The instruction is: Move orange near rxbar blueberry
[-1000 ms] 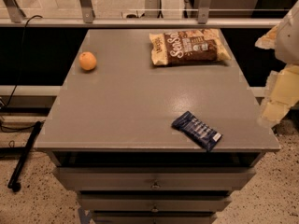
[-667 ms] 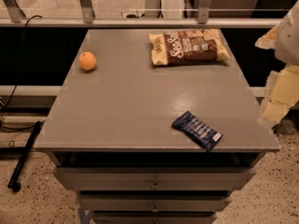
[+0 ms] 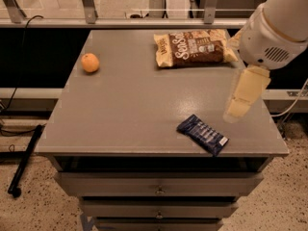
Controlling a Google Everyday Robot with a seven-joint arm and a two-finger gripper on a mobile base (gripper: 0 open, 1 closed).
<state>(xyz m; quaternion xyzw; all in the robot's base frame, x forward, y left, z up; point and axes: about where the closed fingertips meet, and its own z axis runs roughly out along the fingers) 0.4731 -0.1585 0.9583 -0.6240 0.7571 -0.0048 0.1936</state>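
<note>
The orange (image 3: 90,62) is a small round fruit on the far left part of the grey table top (image 3: 134,109). The rxbar blueberry (image 3: 202,134) is a flat dark blue wrapped bar with white lettering, lying near the front right edge. My gripper (image 3: 236,110) hangs from the white arm (image 3: 274,32) over the right side of the table. It is just right of and above the bar, far from the orange, and holds nothing that I can see.
A brown-and-yellow snack bag (image 3: 192,47) lies at the back right of the table, next to the arm. Drawers (image 3: 159,189) sit under the top. A metal rail (image 3: 144,20) runs behind the table. A black pole (image 3: 24,160) leans on the floor at the left.
The arm and gripper have moved left from the right edge of the view to over the table's right side. The orange, bar and bag have not moved.
</note>
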